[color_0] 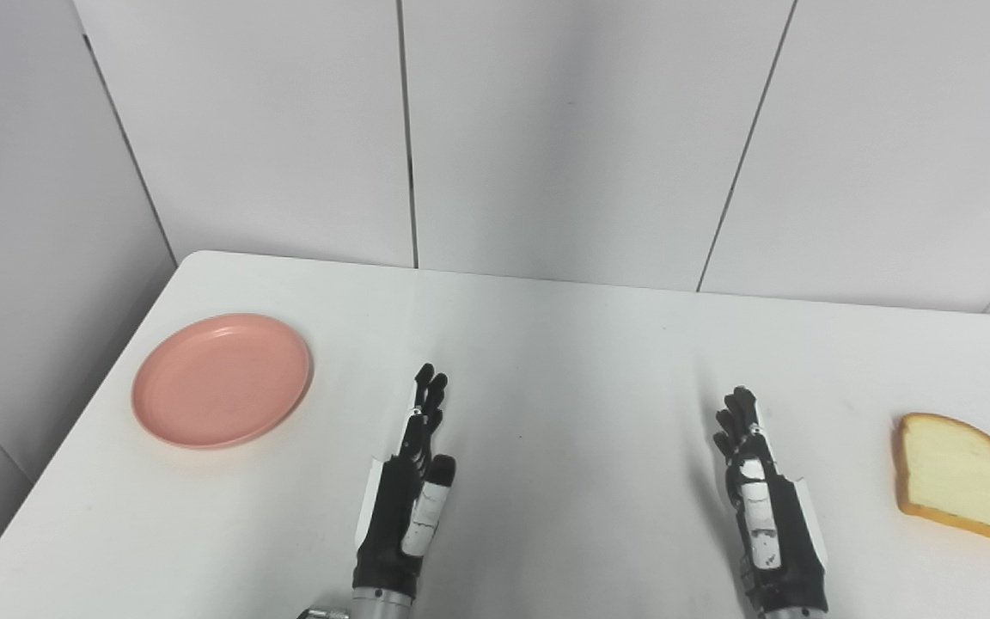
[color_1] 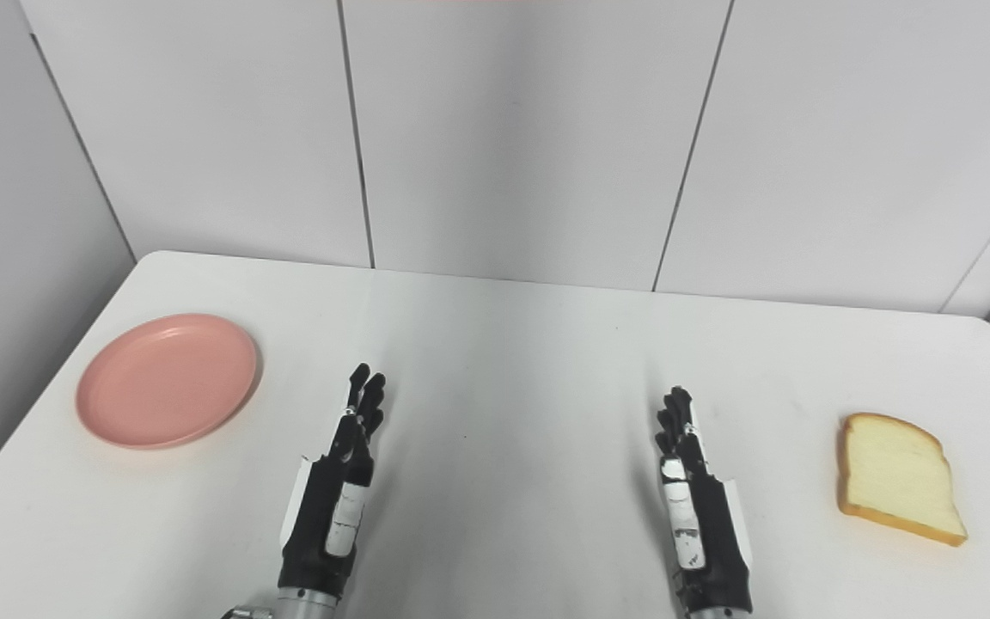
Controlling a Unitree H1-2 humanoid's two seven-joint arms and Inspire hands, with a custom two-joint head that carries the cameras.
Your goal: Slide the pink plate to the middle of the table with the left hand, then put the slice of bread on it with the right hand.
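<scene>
A pink plate (color_0: 222, 379) lies empty on the left part of the white table (color_0: 564, 361). A slice of bread (color_0: 957, 477) lies flat near the table's right edge. My left hand (color_0: 413, 481) is open, fingers straight and pointing away, low over the table to the right of the plate and apart from it. My right hand (color_0: 761, 499) is open too, fingers straight, to the left of the bread and apart from it. Both hands hold nothing.
White wall panels (color_0: 546, 129) stand right behind the table's far edge. The table's left edge runs close by the plate, and its right edge runs close by the bread.
</scene>
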